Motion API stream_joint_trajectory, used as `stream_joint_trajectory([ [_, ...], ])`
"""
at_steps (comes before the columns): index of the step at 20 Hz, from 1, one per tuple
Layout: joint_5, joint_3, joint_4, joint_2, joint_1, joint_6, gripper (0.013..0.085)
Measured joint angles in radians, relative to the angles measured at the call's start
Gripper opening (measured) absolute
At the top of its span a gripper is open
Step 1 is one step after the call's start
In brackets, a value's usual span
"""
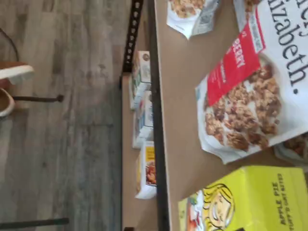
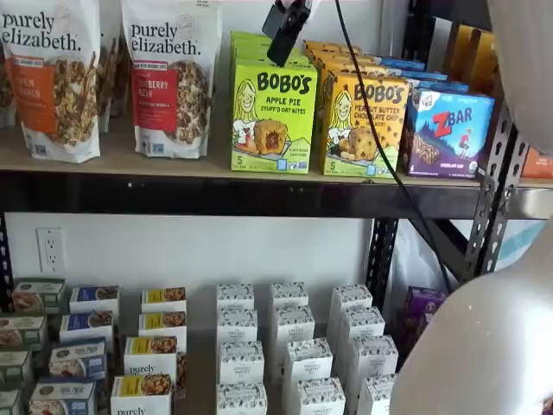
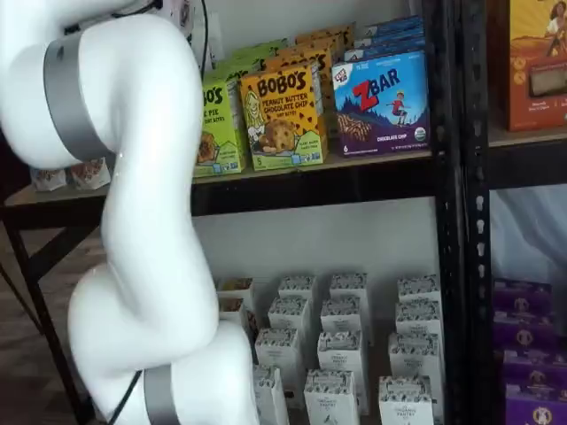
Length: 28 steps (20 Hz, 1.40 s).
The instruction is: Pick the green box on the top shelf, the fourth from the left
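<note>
While I watch from my desk, the green box [image 2: 273, 115] stands upright at the front of the top shelf [image 2: 173, 194], between a purely elizabeth granola bag [image 2: 169, 76] and a yellow-orange Bobo's box [image 2: 363, 124], touching or just beside the latter. The gripper [image 2: 287, 33] hangs from above, its black fingers in front of the green box's upper edge; I see them side-on, so I cannot tell whether they are spread or closed. The shelf is a tan wood-look board with a thick black front rail on black perforated uprights [image 3: 447, 177]. In the wrist view I see grey plank flooring [image 1: 62, 144] beside the board. A white wall with a socket [image 2: 50, 250] backs the lower shelf, which carries rows of small white cartons [image 2: 294, 346]. The white arm [image 3: 142, 221] fills much of a shelf view.
</note>
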Motion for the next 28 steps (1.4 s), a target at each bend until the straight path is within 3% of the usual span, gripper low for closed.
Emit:
stream_joint_trajectory([
  [4, -0.059, 0.025, -0.038, -0.006, 0.007, 0.000, 0.0850],
  [10, -0.048, -0.026, -0.031, 0.046, 0.002, -0.006, 0.0850],
  [20, -0.080, -0.063, -0.048, 0.097, 0.049, 0.034, 0.0850],
  [28, -0.097, -0.073, -0.092, 0.135, 0.076, 0.050, 0.0850],
])
